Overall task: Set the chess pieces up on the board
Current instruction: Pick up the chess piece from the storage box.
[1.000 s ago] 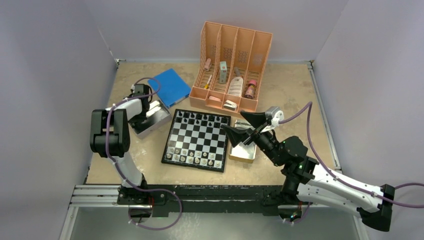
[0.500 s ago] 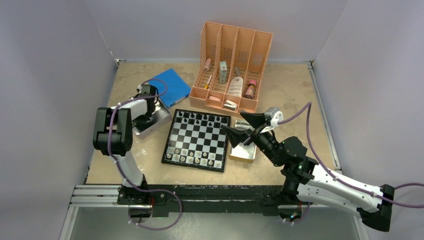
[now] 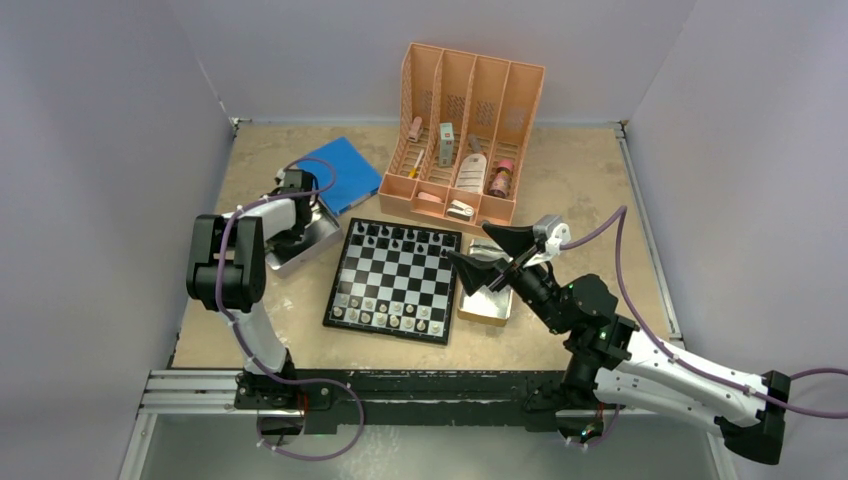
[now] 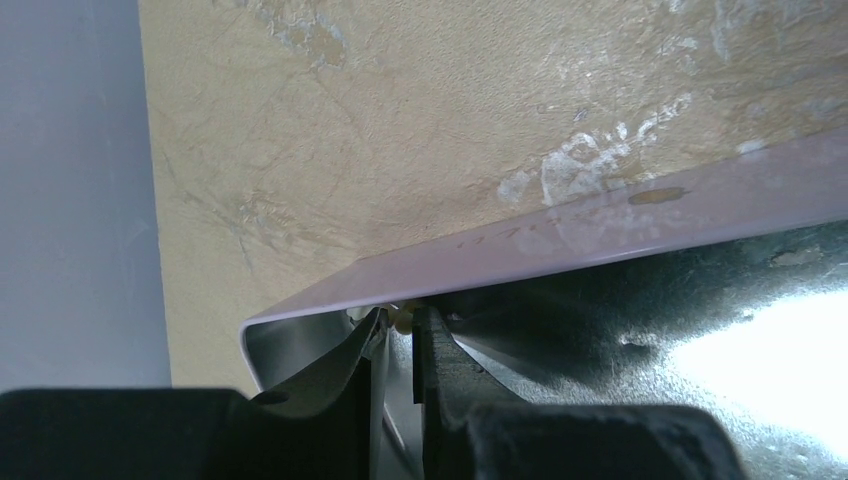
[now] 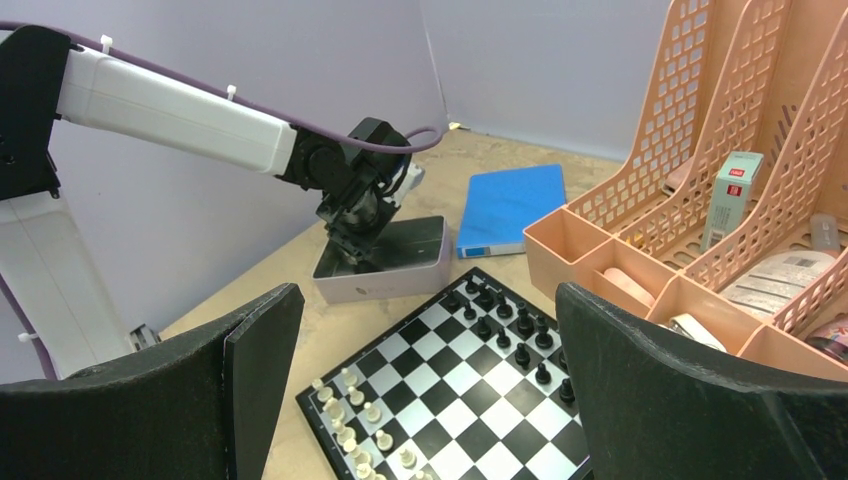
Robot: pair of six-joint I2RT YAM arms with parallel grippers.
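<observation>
The board (image 3: 395, 277) lies mid-table, black chess pieces (image 3: 400, 238) along its far rows and pale ones (image 3: 385, 318) along its near rows. It also shows in the right wrist view (image 5: 470, 370). My left gripper (image 3: 297, 232) reaches down into a metal tray (image 3: 322, 238). In the left wrist view its fingertips (image 4: 432, 335) are nearly together at the tray's corner, with a small pale piece (image 4: 403, 318) lying at their tips, not yet gripped. My right gripper (image 3: 487, 252) is wide open and empty, held above the board's right edge; its view looks across the board between the fingers (image 5: 250, 370).
A second metal tray (image 3: 487, 307) sits right of the board under my right gripper. A peach organizer (image 3: 462, 130) with bottles stands behind the board. A blue book (image 3: 342, 172) lies at the back left. Walls close in on the left, right and back.
My left arm has shifted slightly to the right over its tray, the gripper staying down inside it. The right arm has hardly moved.
</observation>
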